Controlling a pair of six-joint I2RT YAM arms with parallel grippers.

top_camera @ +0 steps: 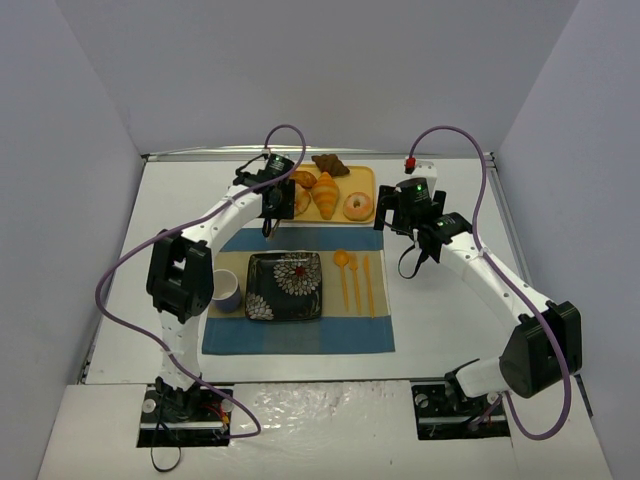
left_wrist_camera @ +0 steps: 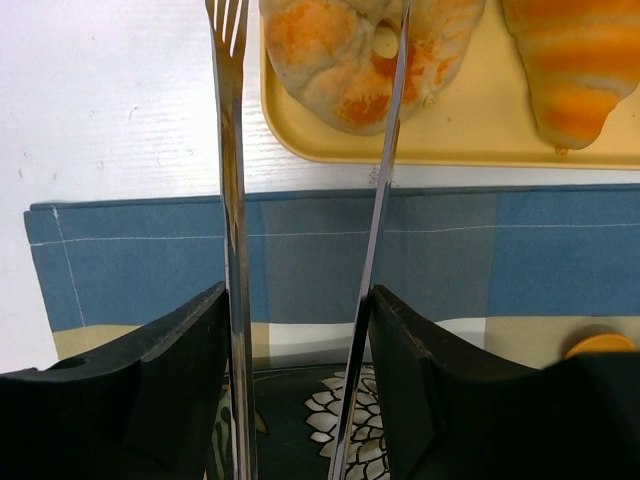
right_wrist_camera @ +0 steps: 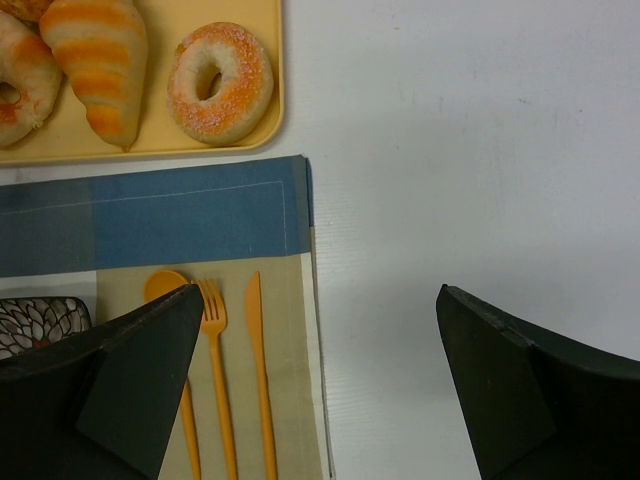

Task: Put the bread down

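On the white table (top_camera: 430,325) the plate (top_camera: 266,274) lies bare; the bun (left_wrist_camera: 330,55) sits on the tray (left_wrist_camera: 470,132). The left gripper (left_wrist_camera: 300,312) clasps tongs (left_wrist_camera: 232,200), which are half spread at the bun and hold nothing yet.

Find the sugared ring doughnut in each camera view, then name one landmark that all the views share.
Top external: the sugared ring doughnut lies at the right end of the tray, above centre.
Left wrist: not in it.
Right wrist: the doughnut is at the upper left, just right of the striped croissant.
Shared landmark: the yellow tray.
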